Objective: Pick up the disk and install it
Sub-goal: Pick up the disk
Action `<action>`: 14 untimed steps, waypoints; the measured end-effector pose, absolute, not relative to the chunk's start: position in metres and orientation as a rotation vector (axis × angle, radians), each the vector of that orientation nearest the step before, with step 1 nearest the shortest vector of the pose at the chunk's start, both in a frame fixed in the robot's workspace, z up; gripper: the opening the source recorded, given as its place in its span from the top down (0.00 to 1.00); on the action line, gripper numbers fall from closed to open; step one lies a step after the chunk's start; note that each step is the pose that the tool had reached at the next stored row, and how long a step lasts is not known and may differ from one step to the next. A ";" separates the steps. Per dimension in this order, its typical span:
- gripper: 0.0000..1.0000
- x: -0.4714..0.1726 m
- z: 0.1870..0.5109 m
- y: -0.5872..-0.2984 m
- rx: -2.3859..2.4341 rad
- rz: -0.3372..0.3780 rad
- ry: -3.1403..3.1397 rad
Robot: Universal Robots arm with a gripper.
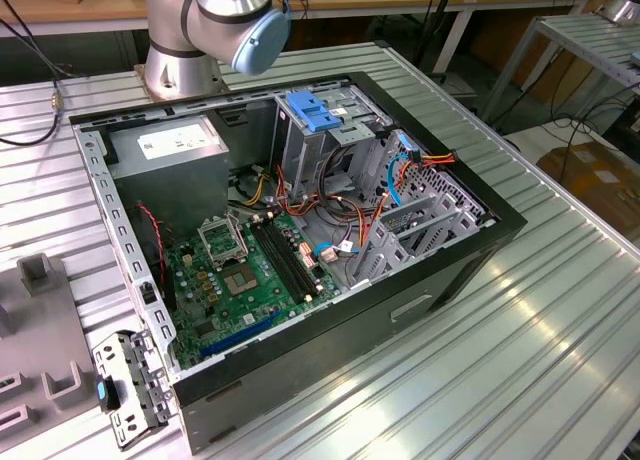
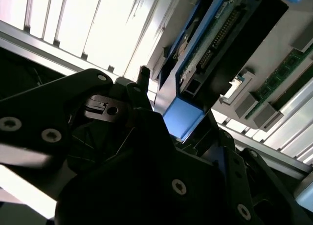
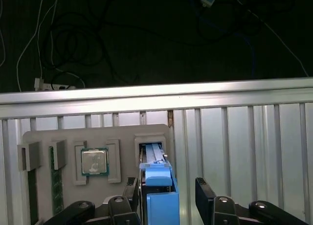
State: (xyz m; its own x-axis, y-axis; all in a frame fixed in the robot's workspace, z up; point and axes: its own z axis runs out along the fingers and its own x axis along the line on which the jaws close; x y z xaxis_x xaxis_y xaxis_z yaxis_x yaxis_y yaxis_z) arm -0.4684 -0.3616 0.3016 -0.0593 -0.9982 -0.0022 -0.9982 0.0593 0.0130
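While the black two-fingered gripper (image 3: 166,183) hangs over the flat grey fixture plate (image 3: 122,134), its jaws stand apart, one on each side of the disk (image 3: 157,178), a dark rectangular hard drive with blue plastic carrier rails. The disk stands on edge in a narrow slot of the plate, with a blue rail turned towards the first wrist view. One finger (image 3: 131,191) lies close against the disk's side, while the other finger (image 3: 203,191) is separated from it by a clear gap, so nothing is clamped. Just beside the slot, a square silver processor chip (image 3: 94,161) sits in its own recess of the plate. Further along, near the plate's far end, a green memory stick (image 3: 56,183) lies in a long groove. The plate rests on a ribbed aluminium table (image 3: 244,146). In the second wrist view the disk (image 2: 215,39) shows its circuit board and a long connector between the blue rails, just beyond the gripper's dark body.
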 end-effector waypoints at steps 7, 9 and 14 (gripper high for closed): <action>0.42 -0.470 0.299 -0.363 2.134 0.016 -2.266; 0.42 -0.470 0.299 -0.363 2.136 0.016 -2.268; 0.42 -0.470 0.299 -0.364 2.136 0.016 -2.268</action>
State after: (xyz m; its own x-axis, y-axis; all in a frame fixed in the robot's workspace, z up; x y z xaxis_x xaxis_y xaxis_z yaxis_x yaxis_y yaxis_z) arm -0.4699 -0.3635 0.2993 -0.0595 -0.9979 0.0261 -0.9982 0.0598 0.0105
